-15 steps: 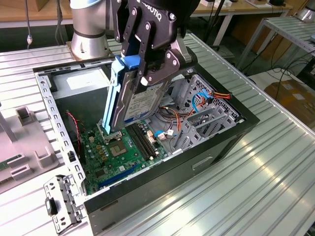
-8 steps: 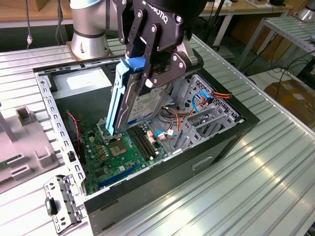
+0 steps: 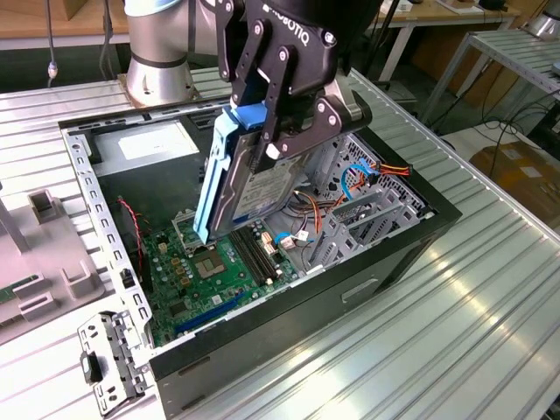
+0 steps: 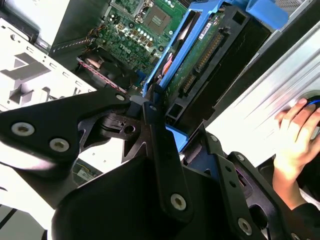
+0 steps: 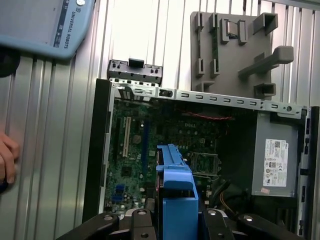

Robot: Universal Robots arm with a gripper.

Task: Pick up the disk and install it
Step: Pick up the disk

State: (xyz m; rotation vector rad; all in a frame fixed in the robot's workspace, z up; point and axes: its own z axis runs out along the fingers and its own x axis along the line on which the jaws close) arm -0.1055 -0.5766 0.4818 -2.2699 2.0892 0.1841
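Exterior view shows the end effector pinching the disk across its flat faces, closed firmly on the silver body between the blue carrier edges. The disk hangs steeply tilted, almost on its edge, over the motherboard inside the open computer case, just beside the metal drive cage but not inside it. I judge that this tilt helps the disk pass the cables toward the cage (in the second wrist view the disk shows its green circuit side). The arm reaches down from above the case, gripper pointing nearly straight down, and its base stands on the desk beyond the case.
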